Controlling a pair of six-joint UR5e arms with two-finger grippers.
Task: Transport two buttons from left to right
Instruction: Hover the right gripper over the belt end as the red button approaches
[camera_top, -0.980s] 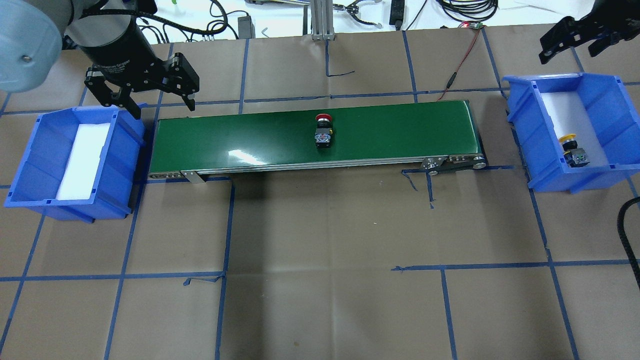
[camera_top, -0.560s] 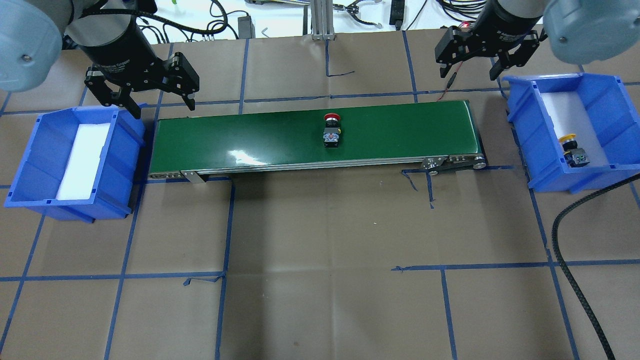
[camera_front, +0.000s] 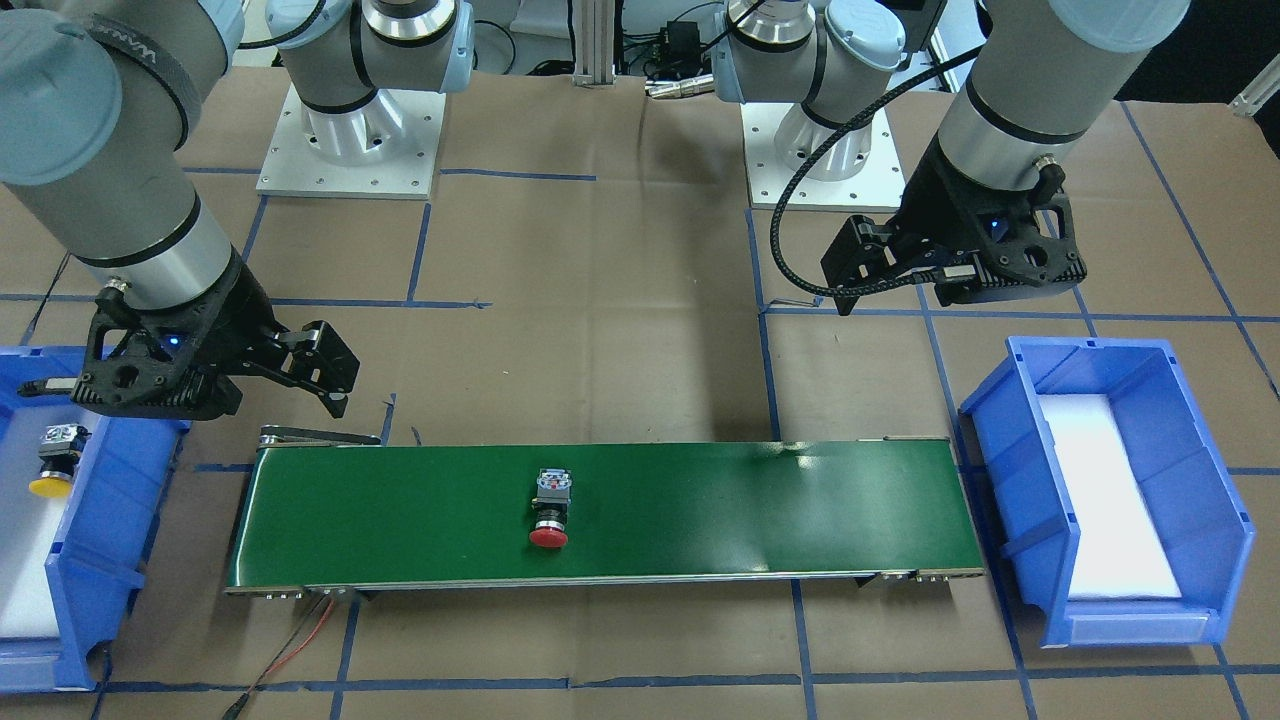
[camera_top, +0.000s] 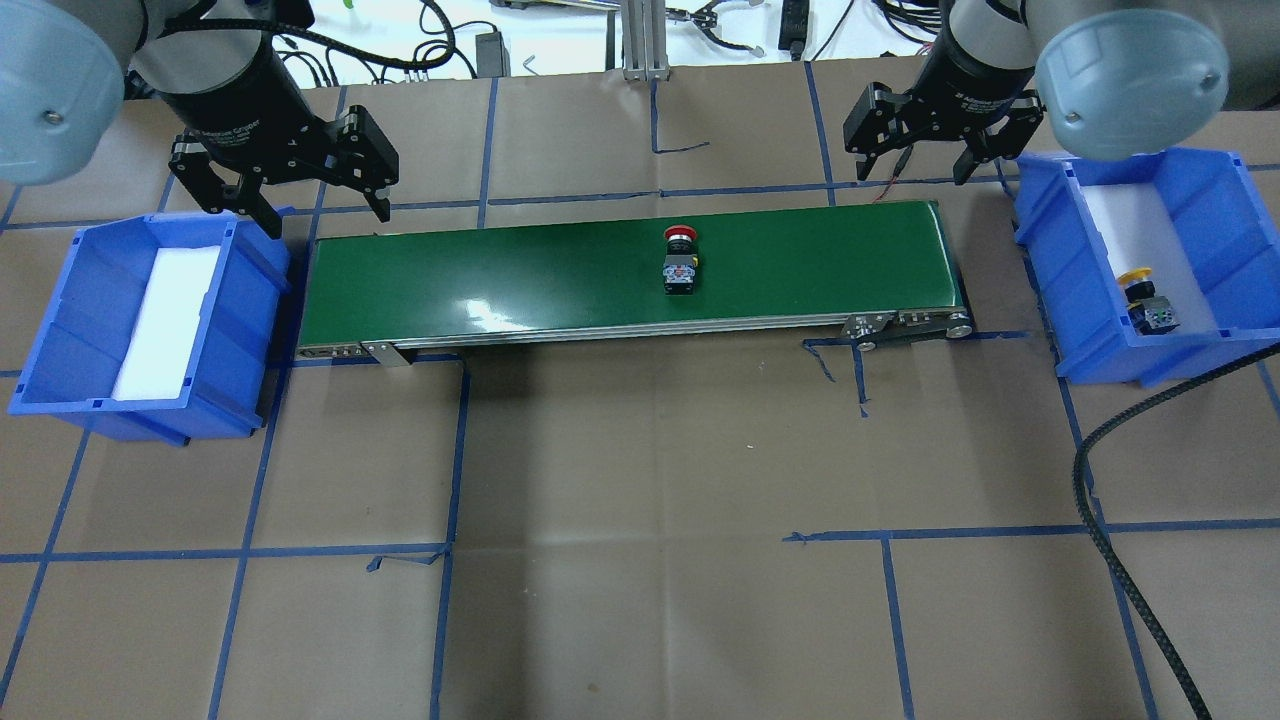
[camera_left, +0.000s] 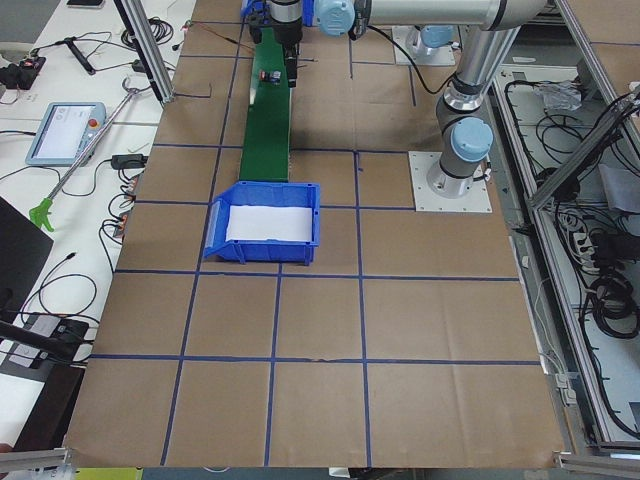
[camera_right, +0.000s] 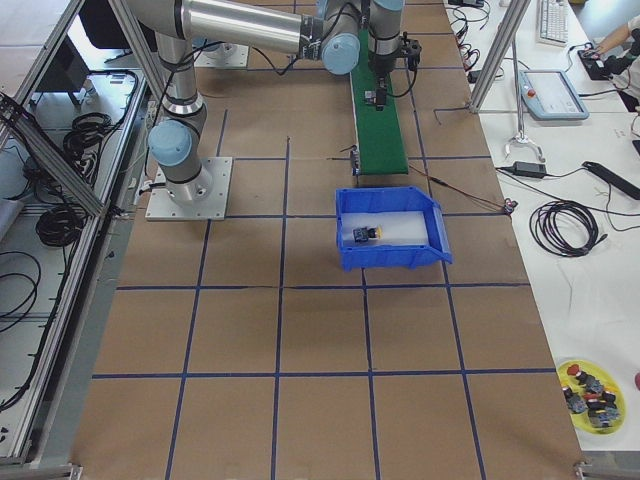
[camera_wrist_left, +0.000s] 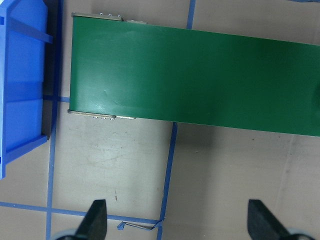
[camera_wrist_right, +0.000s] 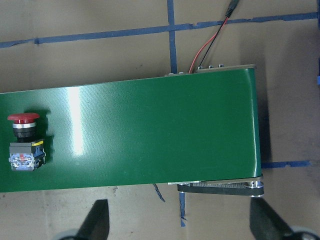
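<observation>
Right now we see the red button (camera_top: 680, 262) lying on its side on the green conveyor belt (camera_top: 480, 275), a little right of the belt's middle. Its red cap points toward the far edge and its grey contact block toward the robot, and nothing grips it. The yellow button (camera_top: 1147, 302) lies on its side in the right blue bin (camera_top: 1045, 250), on a white pad (camera_top: 1130, 225) near the bin's robot-side end. We find the right gripper (camera_top: 912, 175) raised in the air near the belt's right end, beside that bin. Its jaws are spread wide with nothing between them, and its wrist camera looks down on the red button and the belt's end. The left gripper (camera_top: 327, 222) hangs near the belt's left end, just beside the left blue bin (camera_top: 60, 330), its jaws likewise wide apart and holding nothing. Another white pad (camera_top: 165, 320) lines that bin.
</observation>
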